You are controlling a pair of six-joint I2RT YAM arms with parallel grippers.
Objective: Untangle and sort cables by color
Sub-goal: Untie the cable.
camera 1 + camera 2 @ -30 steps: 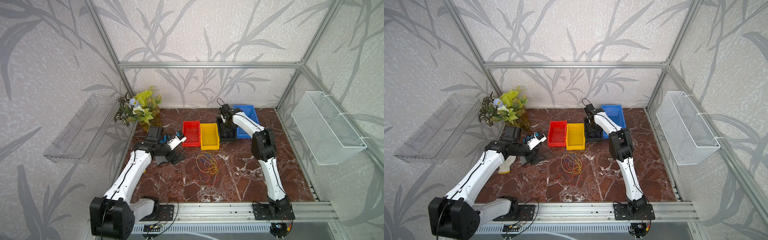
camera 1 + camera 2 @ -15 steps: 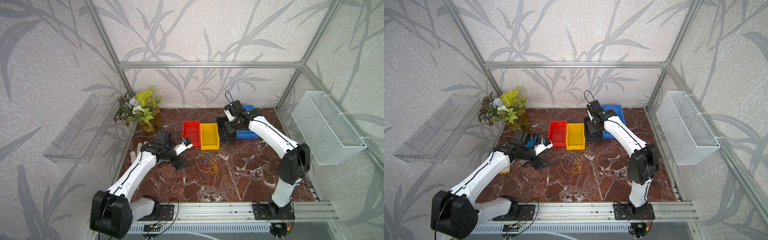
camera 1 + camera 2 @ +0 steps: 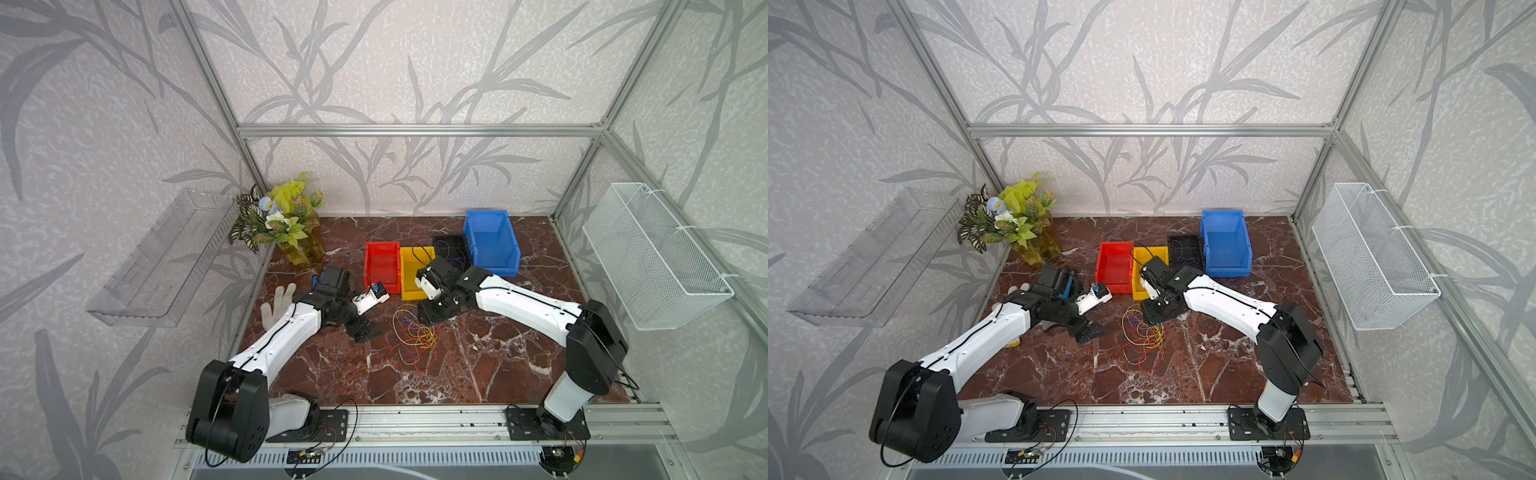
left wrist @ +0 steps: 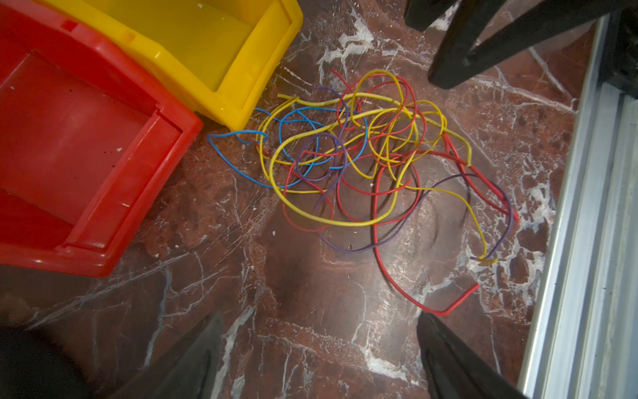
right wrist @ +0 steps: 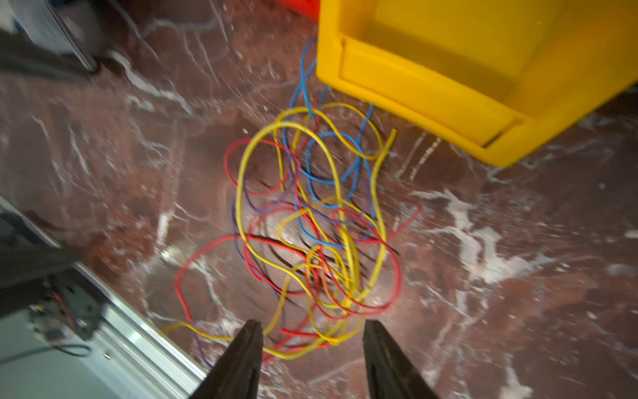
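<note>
Open desk (image 3: 490, 365) lies to the lower right of the cables (image 3: 413, 338) in both top views, bare marble down to the aluminium rail (image 3: 415, 419) along the lower edge. To the lower left, the left arm (image 3: 286, 332) crosses the space.

The cables, a loose tangle of red, yellow, blue and purple loops, lie flat at frame centre, just below the yellow bin (image 3: 409, 272), with blue strands reaching its front lip. The left end effector (image 3: 363, 330) sits just left of the heap, spread wide with nothing in it. The left wrist view shows its fingers (image 4: 203, 359) short of the nearest red loop. The right end effector (image 3: 432, 313) hangs at the heap's upper right edge, close to the yellow bin's front, its fingers apart. In the blurred right wrist view, loops show in the gap between the tips; whether they sit at finger height cannot be told.

The red bin (image 3: 382, 270) stands against the yellow one on its left. The black bin (image 3: 451, 245) and blue bin (image 3: 490, 245) stand behind, upper right of centre, with thin dark loops in the black one. A plant (image 3: 286, 220) fills the desk's upper left corner, and a white glove (image 3: 276, 303) lies at the left edge behind the left arm.

A second ago the right end effector was over the black bin; it has swung down to the heap. The left one has moved nearer the cables. The tangle lies as before.
</note>
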